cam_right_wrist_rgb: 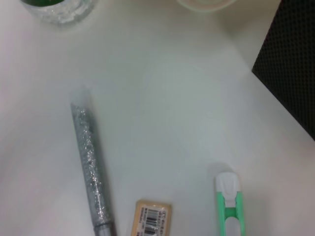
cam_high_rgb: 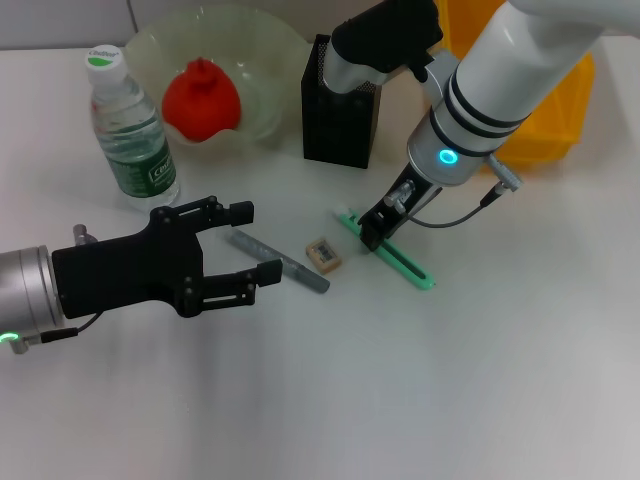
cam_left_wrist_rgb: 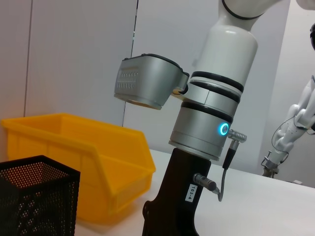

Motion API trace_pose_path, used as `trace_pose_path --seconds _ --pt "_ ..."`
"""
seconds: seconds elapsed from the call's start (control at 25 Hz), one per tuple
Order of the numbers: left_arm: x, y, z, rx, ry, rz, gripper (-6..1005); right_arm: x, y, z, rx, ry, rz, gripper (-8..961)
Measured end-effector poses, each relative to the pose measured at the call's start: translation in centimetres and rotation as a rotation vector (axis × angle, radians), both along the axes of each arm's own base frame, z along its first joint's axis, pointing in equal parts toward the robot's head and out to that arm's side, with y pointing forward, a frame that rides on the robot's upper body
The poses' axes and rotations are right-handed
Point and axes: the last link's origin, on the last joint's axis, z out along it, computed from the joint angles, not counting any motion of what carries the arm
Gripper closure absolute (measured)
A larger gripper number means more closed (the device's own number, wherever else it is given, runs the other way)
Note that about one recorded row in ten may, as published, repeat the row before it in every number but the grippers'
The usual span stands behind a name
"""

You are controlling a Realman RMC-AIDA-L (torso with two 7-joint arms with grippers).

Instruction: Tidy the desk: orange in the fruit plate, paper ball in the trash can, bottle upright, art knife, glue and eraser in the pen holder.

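On counter, head view: orange (cam_high_rgb: 203, 98) in plate (cam_high_rgb: 262, 60), bottle (cam_high_rgb: 133, 130) upright; right hand (cam_high_rgb: 377, 228) down on green knife (cam_high_rgb: 400, 258), grip unclear; left hand (cam_high_rgb: 232, 252) open. Right wrist view: glue (cam_right_wrist_rgb: 91, 167), eraser (cam_right_wrist_rgb: 151, 217) still loose.

1. Black left claw (cam_high_rgb: 245, 245) on silver wrist, held level above table, fingers spread apart.
2. White right arm angled downward, black right claw (cam_high_rgb: 372, 238) lowered to table; finger spacing unclear.
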Motion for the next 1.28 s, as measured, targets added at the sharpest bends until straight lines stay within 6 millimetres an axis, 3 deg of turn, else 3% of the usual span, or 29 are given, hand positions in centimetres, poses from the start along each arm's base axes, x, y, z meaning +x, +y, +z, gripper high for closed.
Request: trace_pose_path --seconds 0.56,0.64,1.12,1.28 --pt "0.0 0.0 0.0 0.001 0.001 -0.001 189 0.2 -0.3 0.0 -0.022 -0.016 -0.001 772" --pt "0.0 0.0 0.0 0.001 0.001 -0.001 189 0.2 -0.4 0.0 -0.024 -0.021 0.002 719" --pt "0.0 -0.1 0.0 0.001 0.0 -0.001 189 0.1 -0.4 0.0 -0.023 -0.014 0.014 761" --pt "-0.1 -0.1 0.0 0.002 0.001 0.001 189 -1.2 -0.2 0.7 0.0 0.054 0.065 785"
